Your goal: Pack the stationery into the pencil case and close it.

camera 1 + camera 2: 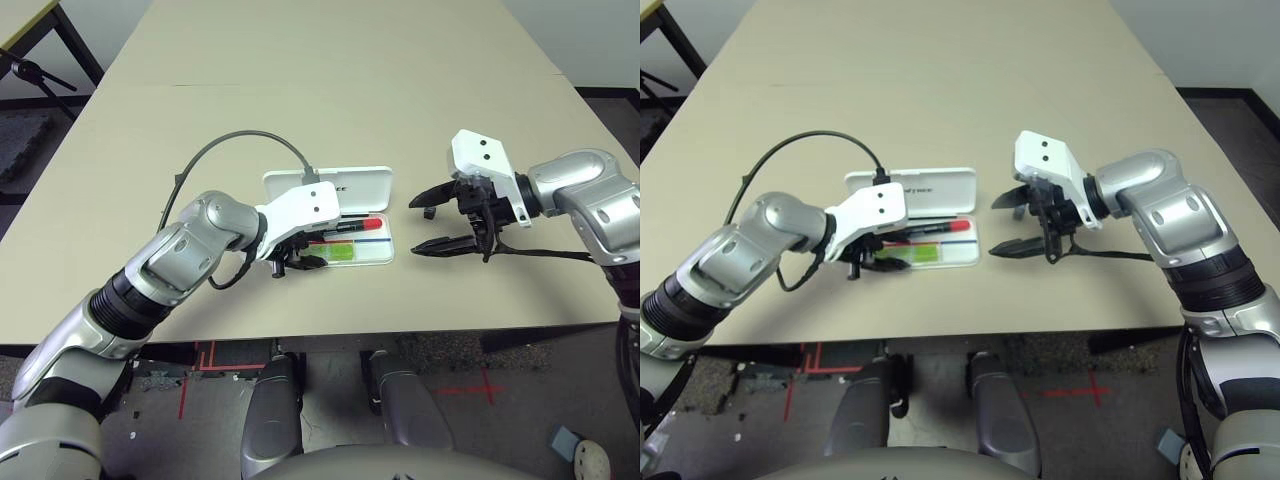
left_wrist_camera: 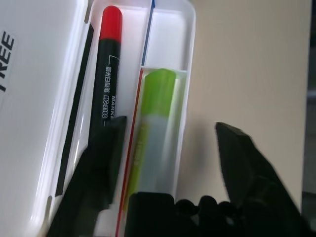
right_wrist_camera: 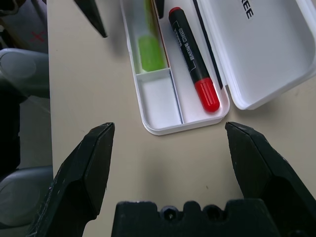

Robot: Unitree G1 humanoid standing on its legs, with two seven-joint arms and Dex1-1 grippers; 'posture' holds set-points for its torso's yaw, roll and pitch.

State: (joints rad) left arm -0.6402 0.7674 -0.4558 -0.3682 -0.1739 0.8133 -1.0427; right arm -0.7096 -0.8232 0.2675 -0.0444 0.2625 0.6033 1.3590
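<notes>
Beige counter (image 1: 300,110) carries the open pencil case (image 1: 355,250), marker (image 3: 193,59) and green stick (image 2: 155,128) inside; both claws, left (image 2: 170,143) and right (image 3: 173,158), gape empty; rigid light lid (image 1: 330,185), press at 12 o'clock edge.

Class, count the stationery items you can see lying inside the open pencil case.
2: the marker in the compartment nearer the lid, the green highlighter in the outer one. The left gripper may hide more.

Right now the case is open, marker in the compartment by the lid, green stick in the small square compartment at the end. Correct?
Not quite. The green stick lies in the long front compartment; the small end compartment is bare, as the right wrist view shows. The case is open, and the marker lies by the lid.
</notes>
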